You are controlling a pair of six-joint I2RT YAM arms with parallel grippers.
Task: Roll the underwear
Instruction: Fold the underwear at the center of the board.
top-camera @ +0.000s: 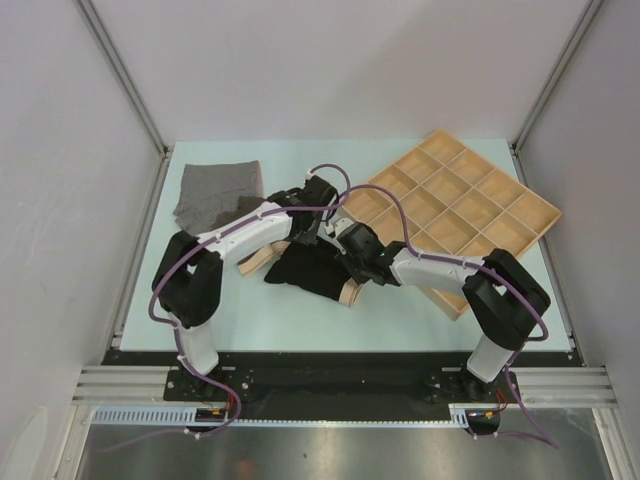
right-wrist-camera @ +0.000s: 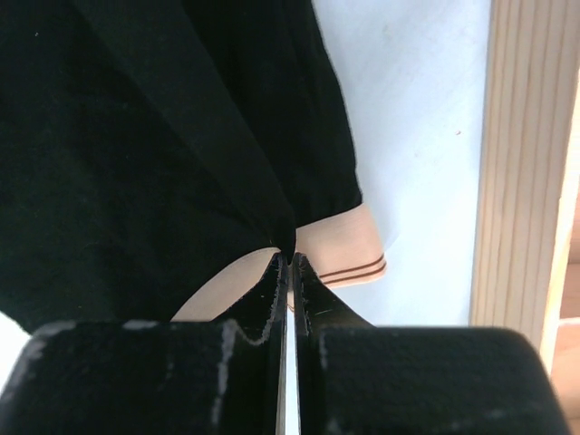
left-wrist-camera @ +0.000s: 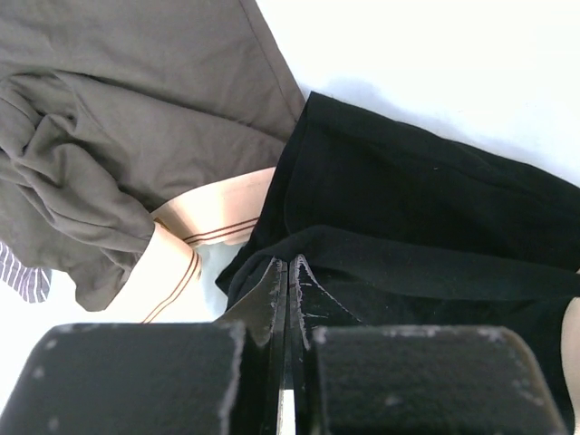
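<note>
I have both hands on the black briefs (top-camera: 300, 272), which lie at the middle of the bench (top-camera: 400, 315), long axis running roughly 9 to 3 o'clock. My left hand (left-wrist-camera: 288, 265) is clamped on a fold at their 12 o'clock edge. My right hand (right-wrist-camera: 287, 258) pinches cloth at the 3 o'clock end, by the tan waistband (right-wrist-camera: 349, 245). I judge the roll should run along that axis. The brown briefs (left-wrist-camera: 136, 118) lie just beside them at 9 o'clock. I can read no writing; the waistband shows only 2 thin stripes.

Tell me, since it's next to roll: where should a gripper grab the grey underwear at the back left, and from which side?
I'd pinch the grey underwear at its near left corner, coming down from the left. It lies flat and spread, so only edges give cloth to pinch, and the left arm crosses its near right corner.
</note>
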